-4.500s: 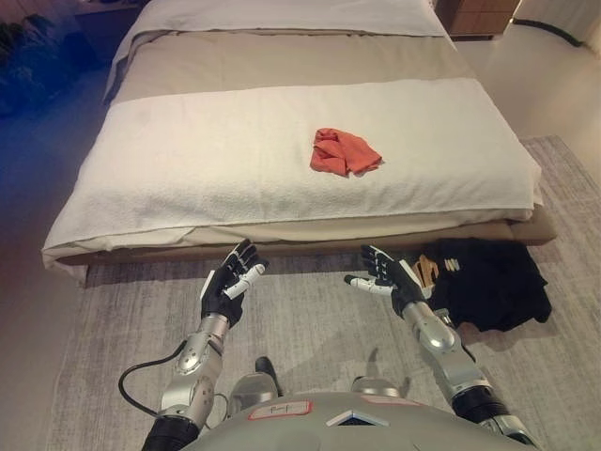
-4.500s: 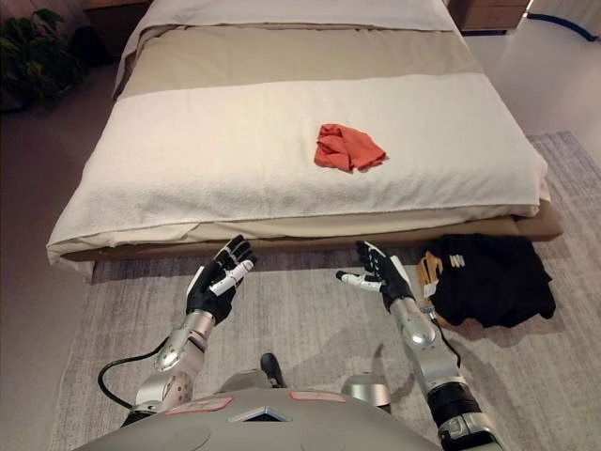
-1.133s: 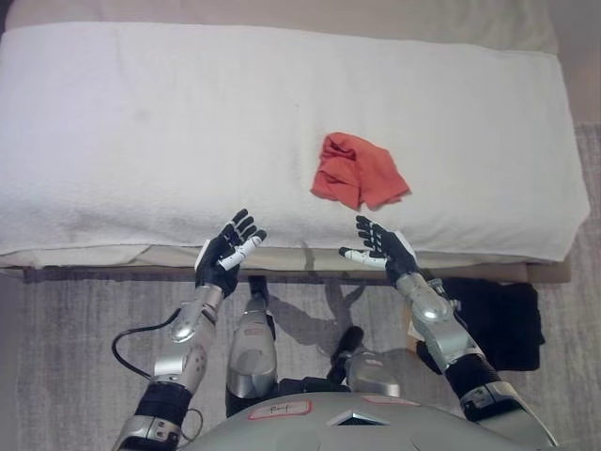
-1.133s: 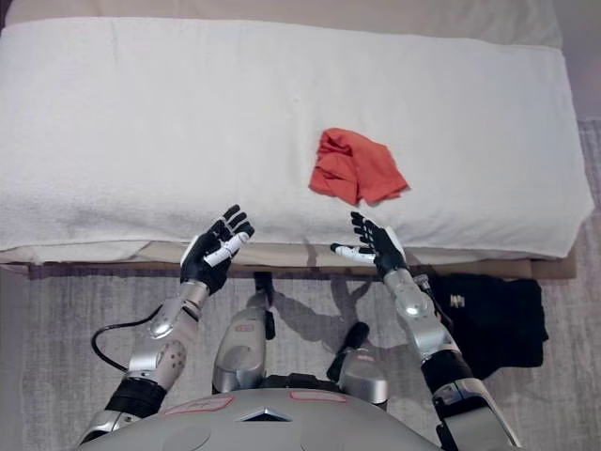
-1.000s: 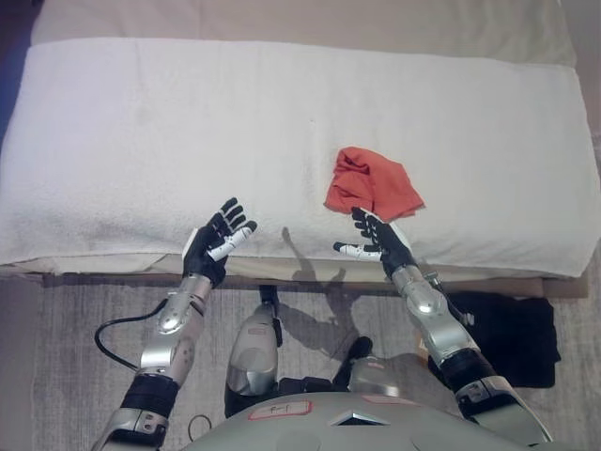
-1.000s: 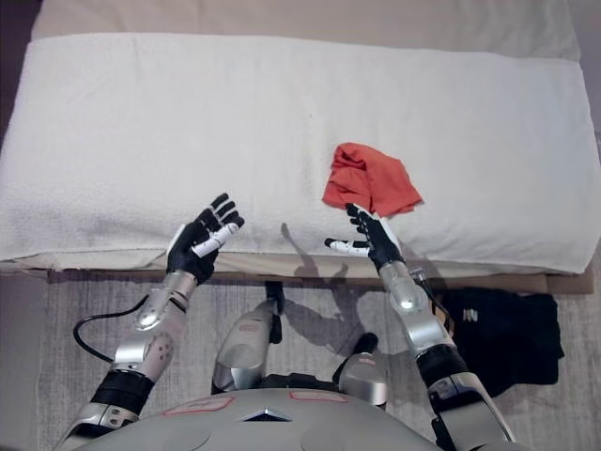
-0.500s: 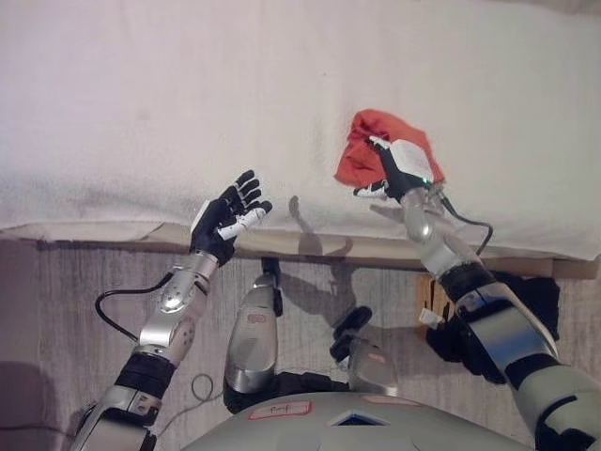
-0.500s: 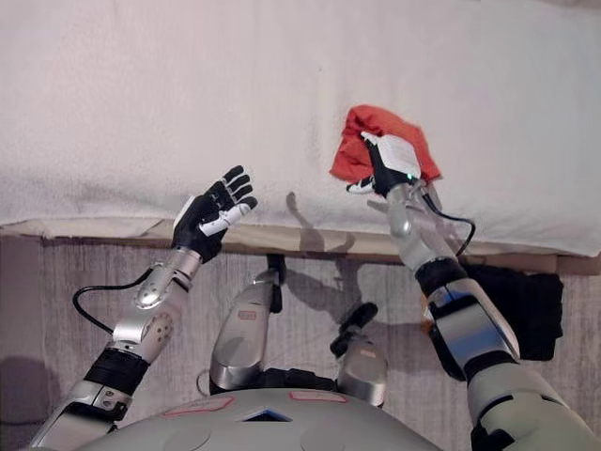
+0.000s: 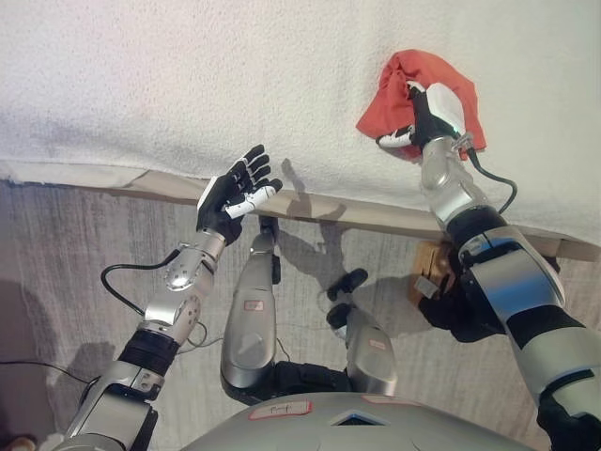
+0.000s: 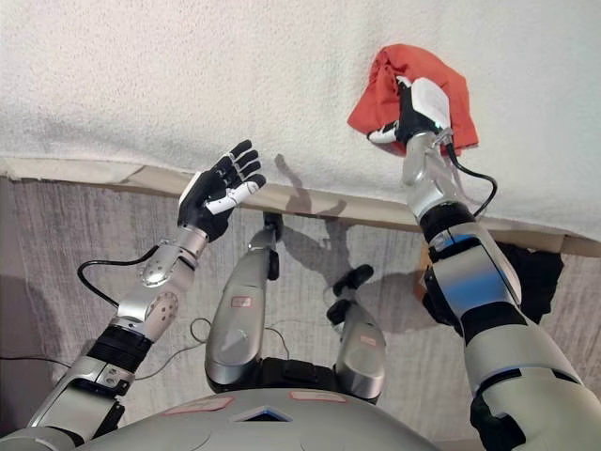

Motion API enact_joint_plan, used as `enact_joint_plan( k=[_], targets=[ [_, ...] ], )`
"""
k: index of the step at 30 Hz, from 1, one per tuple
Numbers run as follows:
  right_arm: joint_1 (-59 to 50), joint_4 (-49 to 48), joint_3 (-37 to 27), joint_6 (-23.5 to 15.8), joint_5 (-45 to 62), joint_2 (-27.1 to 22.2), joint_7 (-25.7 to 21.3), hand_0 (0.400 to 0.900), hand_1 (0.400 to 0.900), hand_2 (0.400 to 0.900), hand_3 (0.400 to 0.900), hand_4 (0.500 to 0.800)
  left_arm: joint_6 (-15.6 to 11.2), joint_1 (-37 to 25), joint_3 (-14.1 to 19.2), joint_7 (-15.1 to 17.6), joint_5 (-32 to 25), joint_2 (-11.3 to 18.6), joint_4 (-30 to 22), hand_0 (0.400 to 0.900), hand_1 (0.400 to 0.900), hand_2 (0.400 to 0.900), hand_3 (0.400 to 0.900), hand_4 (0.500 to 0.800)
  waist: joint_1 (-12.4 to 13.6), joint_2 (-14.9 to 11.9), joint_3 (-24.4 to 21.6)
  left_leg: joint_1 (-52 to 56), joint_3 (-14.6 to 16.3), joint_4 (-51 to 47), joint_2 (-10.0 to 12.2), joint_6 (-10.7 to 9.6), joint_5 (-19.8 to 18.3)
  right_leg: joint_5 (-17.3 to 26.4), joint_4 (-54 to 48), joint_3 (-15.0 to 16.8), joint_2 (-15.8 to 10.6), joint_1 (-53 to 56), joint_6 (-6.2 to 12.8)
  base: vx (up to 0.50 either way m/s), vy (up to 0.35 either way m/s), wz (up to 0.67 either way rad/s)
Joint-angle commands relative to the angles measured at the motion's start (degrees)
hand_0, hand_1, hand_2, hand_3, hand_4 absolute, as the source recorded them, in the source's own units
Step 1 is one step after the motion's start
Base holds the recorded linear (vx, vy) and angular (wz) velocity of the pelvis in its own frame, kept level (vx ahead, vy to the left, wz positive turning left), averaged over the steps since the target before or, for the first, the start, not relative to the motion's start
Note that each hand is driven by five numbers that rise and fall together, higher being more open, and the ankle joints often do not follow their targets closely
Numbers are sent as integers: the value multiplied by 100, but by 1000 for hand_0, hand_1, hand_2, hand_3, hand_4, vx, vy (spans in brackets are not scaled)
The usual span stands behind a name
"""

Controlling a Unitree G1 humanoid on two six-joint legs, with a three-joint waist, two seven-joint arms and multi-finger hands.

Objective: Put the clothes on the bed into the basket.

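On the white bed [image 9: 188, 75], a little way in from its near edge, the red garment [image 9: 441, 80] lies crumpled, and the right hand [image 9: 424, 117] is laid over its near side. The garment spreads away from the wrist and out to both sides of the palm, so the cloth lies ahead of and beneath the fingers [image 9: 399, 139], not beside them. Whether those fingers are curled into the cloth cannot be told — only white tips show at the garment's near-left border, the rest being hidden under the back of the hand. No clear long axis can be read in the crumpled heap.

The left hand [image 9: 235, 194] is held well to the left of the garment, over the bed's near edge, with its fingers spread and nothing in them; the right hand is plainly the nearer one. Beyond and to the left of the garment the bed lies bare. Down on the rug [image 9: 56, 272], below the bed edge, a dark bundle [image 10: 540, 272] with something tan beside it is partly hidden by the right arm — whether that is the basket cannot be made out.
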Motion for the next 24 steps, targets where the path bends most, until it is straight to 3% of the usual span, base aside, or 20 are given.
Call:
enact_joint_plan(
  k=[1,8,11,12,20,24],
  targets=[
    [-529,412,-37,117,399,-650,-383,900,900,900,900,800,-426,48,-134,52,-190,87,-812,900,900,900,900,800,184,113,-1,-22,-737,-72,-35,-410,-297,235,598,249,-92,-146,221,20,-1,9],
    [-1152,1265,252,168,660,-835,8,900,900,900,900,800,-371,-110,-236,48,-253,149,-812,900,900,900,900,800,352,139,146,-181,-842,27,-94,-395,-339,171,657,159,-58,-232,211,34,-24,10],
    [-1558,1481,438,271,670,-624,297,900,900,900,900,800,-305,-146,-218,43,-249,215,-821,900,900,900,900,800,395,60,179,-213,-870,16,-91,-401,-328,174,623,158,-10,-229,200,25,-22,1],
    [-1645,1486,423,255,770,-516,321,400,400,400,400,500,-276,-143,-173,74,-243,215,-824,900,900,900,900,800,391,21,190,-206,-872,2,-91,-404,-323,187,602,172,11,-225,200,35,-31,0],
    [-1774,1341,389,144,1183,-2,410,400,400,400,400,500,-247,16,159,252,-307,200,-867,900,900,900,900,800,323,-199,144,-152,-865,-58,-72,-407,-339,268,509,237,103,-184,201,17,-11,-3],
    [-1751,1223,341,49,1403,-8,383,400,400,400,400,500,-274,66,223,311,-362,200,-884,900,900,900,900,800,256,-223,119,-103,-844,-74,-53,-402,-347,264,506,267,109,-177,196,-7,-2,-4]
  ],
)
